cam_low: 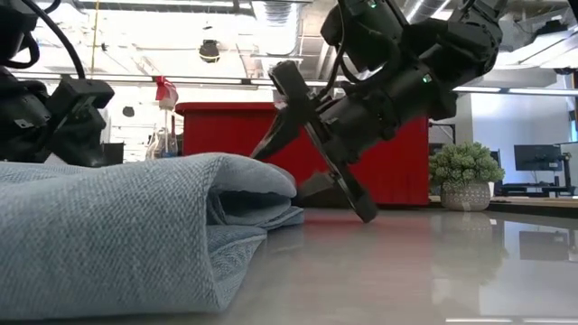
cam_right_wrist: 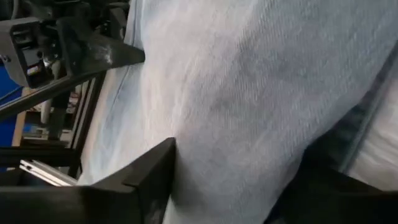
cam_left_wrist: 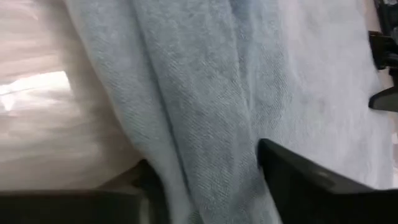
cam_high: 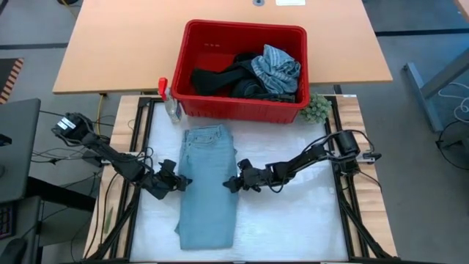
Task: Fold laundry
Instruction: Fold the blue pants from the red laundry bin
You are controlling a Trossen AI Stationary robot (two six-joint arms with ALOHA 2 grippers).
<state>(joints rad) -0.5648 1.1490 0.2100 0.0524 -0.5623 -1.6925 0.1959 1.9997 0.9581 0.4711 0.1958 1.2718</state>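
In the middle of the white table (cam_high: pixel 293 227) lies a pair of light blue jeans (cam_high: pixel 208 187), folded lengthwise into one long strip. Its long axis runs from twelve o'clock, waistband nearest the red basket (cam_high: pixel 242 103), down to six o'clock at the table's near edge.

The left gripper (cam_high: pixel 178 181) sits at the strip's nine o'clock edge, about halfway along. The right gripper (cam_high: pixel 234 181) faces it across the cloth at the three o'clock edge. Both stand about equally near, one on each side, so the strip's midline lies straight between them.

In each wrist view the dark fingers straddle the denim edge, with cloth filling the gap between them. The jaws look part-way closed around the fabric. I cannot tell whether either one actually pinches it yet.

My guess is that the next fold runs across the short axis, bringing one end of the strip over the other, so the hold at these two side edges matters.

From table height the folded edge bulks up in front. It hides where the left fingertips meet the cloth, while the right gripper (cam_low: pixel 334 144) shows above it. More laundry (cam_high: pixel 249 73), dark pieces and a grey-blue one, waits heaped in the basket.
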